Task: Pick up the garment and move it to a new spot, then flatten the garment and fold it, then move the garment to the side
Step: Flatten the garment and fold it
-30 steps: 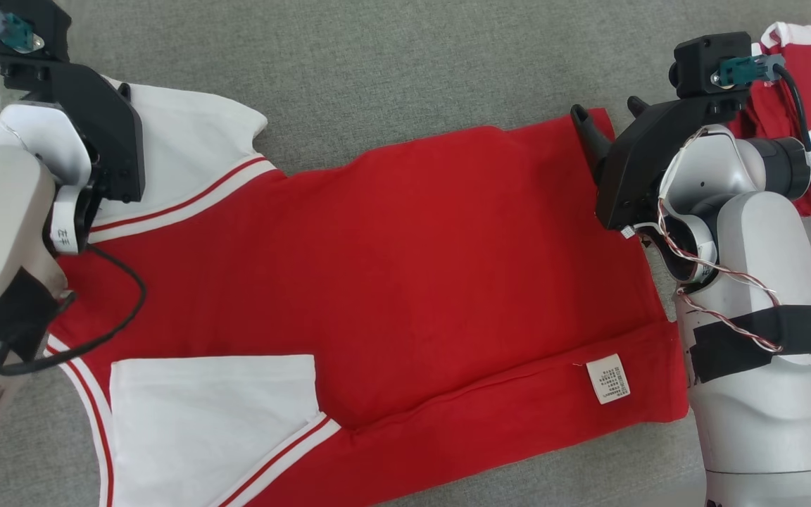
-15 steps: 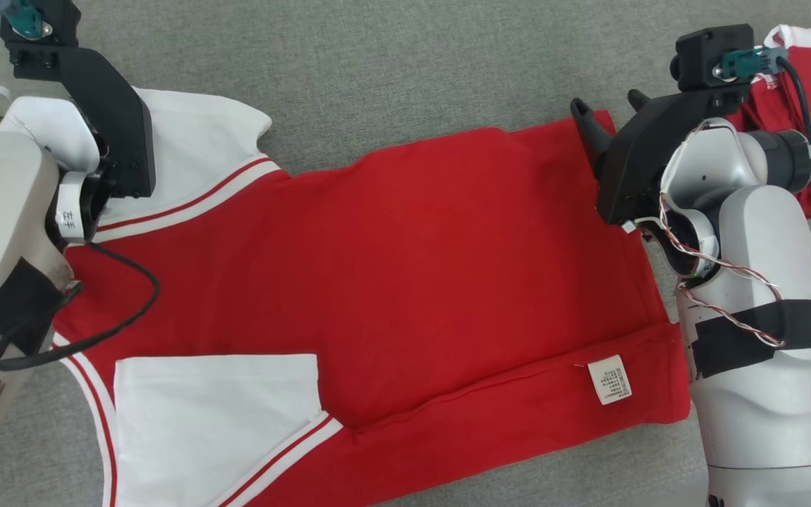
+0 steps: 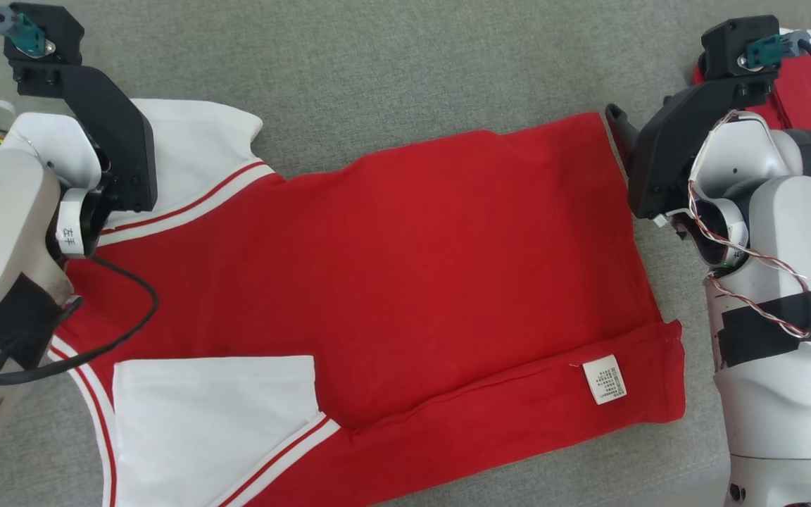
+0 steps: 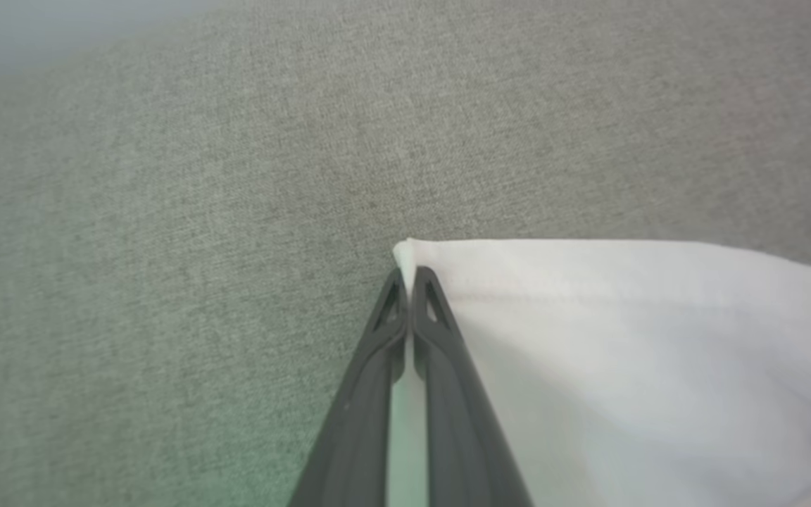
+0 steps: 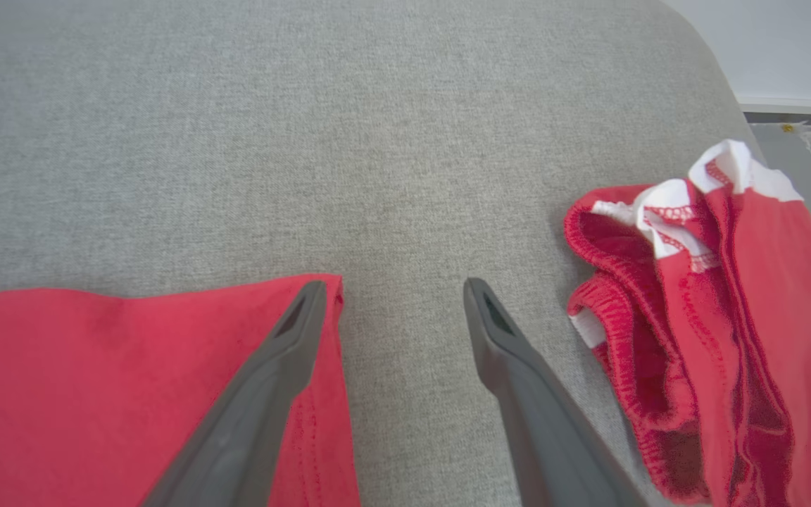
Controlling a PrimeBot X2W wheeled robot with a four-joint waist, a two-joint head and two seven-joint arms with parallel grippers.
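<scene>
Left tool (image 4: pixel 409 282) pinches shut on the white sleeve (image 4: pixel 624 338) corner of the red shirt (image 3: pixel 412 246); right tool (image 5: pixel 395 296) gapes astride the hem (image 5: pixel 328 380) corner opposite; a lift now would likely drag the shirt askew, or the thin pinch could slip.

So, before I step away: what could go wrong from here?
The left gripper pinches only the corner of the white sleeve; it may slip out on lifting. The right gripper is open, one finger over the hem corner of the red T-shirt, the other over grey upholstery, so closing may miss. The crumpled red garment nearby could snag.
</scene>
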